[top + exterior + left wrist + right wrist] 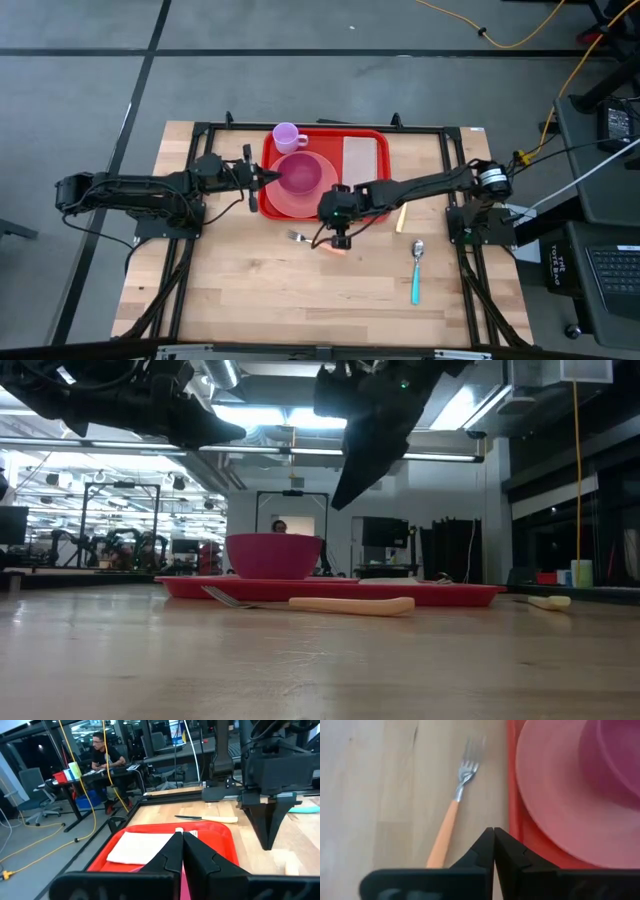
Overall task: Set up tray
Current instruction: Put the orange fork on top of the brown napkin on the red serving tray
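The orange-handled fork (451, 822) lies on the bare worktop just off the tray (372, 209), likely next to be loaded. Above it hovers the right pincer (493, 836), clenched and empty. The tray sits mid far edge; the left pincer (262, 178), also clenched, waits at its side.

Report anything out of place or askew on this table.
Three utensils lie off the tray: the fork angled beside its front edge, the knife by its right side, and the spoon farther toward the table's front. Nothing is spilled or damaged.
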Motion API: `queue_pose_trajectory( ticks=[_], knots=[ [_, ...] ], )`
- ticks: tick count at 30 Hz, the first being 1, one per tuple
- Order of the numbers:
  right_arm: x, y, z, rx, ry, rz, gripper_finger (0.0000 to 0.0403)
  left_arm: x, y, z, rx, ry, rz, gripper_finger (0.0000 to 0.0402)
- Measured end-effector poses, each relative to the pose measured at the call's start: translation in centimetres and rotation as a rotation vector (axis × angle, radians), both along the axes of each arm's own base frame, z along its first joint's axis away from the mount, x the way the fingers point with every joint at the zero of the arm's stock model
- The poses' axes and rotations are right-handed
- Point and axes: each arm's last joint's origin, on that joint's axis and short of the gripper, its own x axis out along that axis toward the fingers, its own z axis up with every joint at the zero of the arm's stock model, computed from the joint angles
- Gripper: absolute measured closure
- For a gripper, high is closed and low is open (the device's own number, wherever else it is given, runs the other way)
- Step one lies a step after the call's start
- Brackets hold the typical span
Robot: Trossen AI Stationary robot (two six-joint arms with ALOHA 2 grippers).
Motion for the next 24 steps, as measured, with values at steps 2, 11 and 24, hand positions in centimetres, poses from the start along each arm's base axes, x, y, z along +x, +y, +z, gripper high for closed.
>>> queue_pose_trajectory(
  ticks=[2,11,24],
  knots=[
    [0.0,0.4,0.0,0.010,-0.004,0.007,0.0386,0.0,0.0,0.0,-0.001,0.003,0.001,0.0396],
    [0.6,3.1,-0.4,-0.014,-0.061,0.062,0.0340,0.0,0.0,-0.5,0.084,0.079,-0.014,0.0400],
    [0.5,5.2,-1.4,-0.025,-0.058,0.000,0.0256,0.0,-0.7,-1.1,0.068,0.120,-0.199,0.0400]
  ],
)
